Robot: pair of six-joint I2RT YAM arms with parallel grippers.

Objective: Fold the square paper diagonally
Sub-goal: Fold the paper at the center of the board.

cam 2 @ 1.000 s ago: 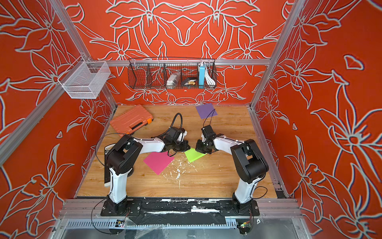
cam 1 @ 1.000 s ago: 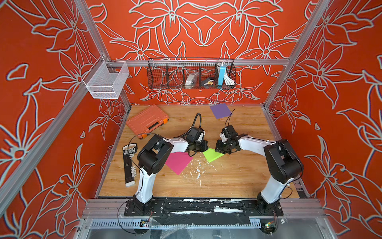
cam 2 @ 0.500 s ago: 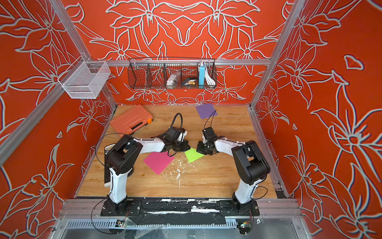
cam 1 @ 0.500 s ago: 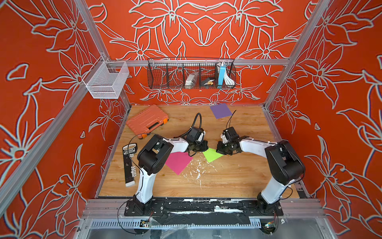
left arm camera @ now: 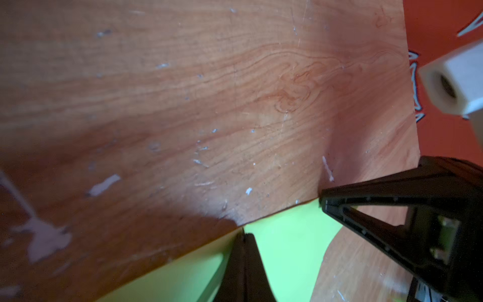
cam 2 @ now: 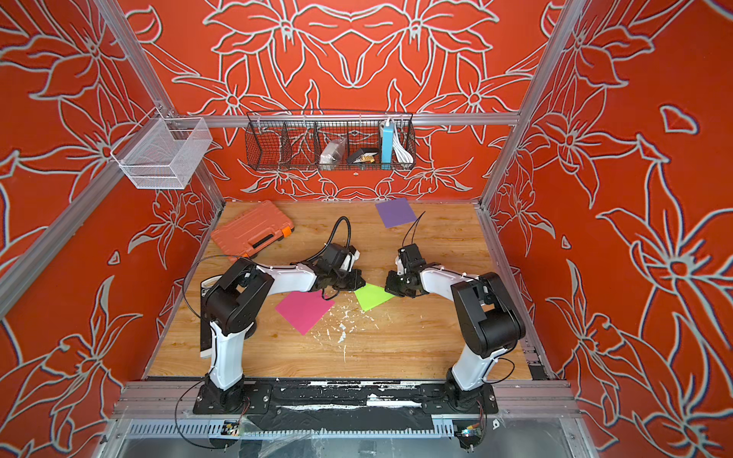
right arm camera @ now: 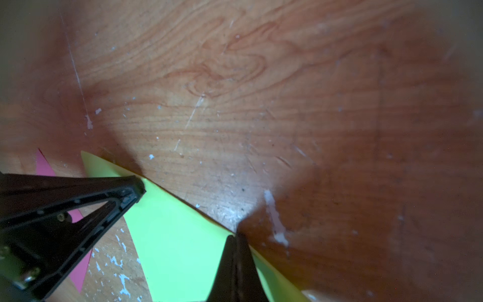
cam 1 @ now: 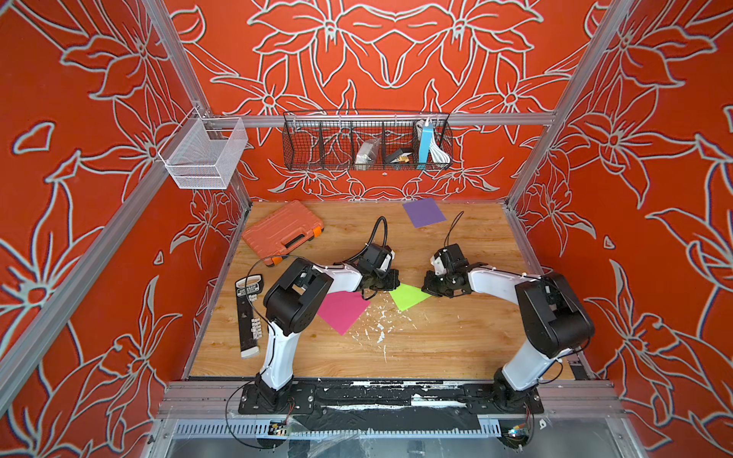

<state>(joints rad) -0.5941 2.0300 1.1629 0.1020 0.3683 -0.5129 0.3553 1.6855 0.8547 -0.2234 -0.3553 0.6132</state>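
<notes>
Left pincer and right pincer were both clenched, gripping nothing, tips pressed on the far edge of the green paper. Paper lay mid-scene on the bench as a triangle. Fold looked made; only firming the crease and withdrawing seemed left.

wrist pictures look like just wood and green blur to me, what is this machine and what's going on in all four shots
Two white-and-black robot arms reach over a wooden table inside an orange booth. The two wide pictures come from two cameras overhead. Each close-up comes from a camera on an arm's wrist, looking toward the table. The left arm's fingers and the right arm's fingers are shut, tips at the long edge of the green paper; whether they pinch it is unclear. A pink paper, purple paper and orange case lie nearby.
</notes>
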